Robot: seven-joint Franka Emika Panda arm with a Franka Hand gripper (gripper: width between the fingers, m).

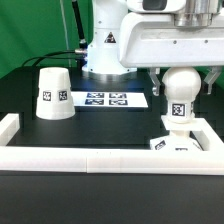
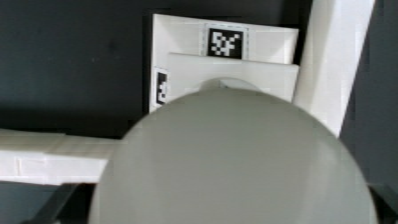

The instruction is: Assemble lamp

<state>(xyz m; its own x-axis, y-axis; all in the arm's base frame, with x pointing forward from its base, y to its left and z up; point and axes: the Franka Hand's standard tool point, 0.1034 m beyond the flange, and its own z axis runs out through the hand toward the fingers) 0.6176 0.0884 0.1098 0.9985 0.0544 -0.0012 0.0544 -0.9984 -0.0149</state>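
Note:
The ball-shaped bulb [image 1: 180,88] stands upright on its tagged neck over the small flat square base [image 1: 172,143], in the corner at the exterior view's right. I cannot tell whether the neck is seated in the base. My gripper [image 1: 182,84] comes down from above, with one dark finger on each side of the ball, shut on it. In the wrist view the bulb [image 2: 222,150] fills most of the picture, with the tagged base [image 2: 221,52] beyond it. The tapered shade [image 1: 51,94] stands apart, mouth down, at the exterior view's left.
The marker board [image 1: 106,98] lies flat between the shade and the bulb. Long white border rails [image 1: 90,160] run along the front and both sides, and one [image 2: 333,60] lies right beside the base. The robot's white base [image 1: 105,45] stands behind.

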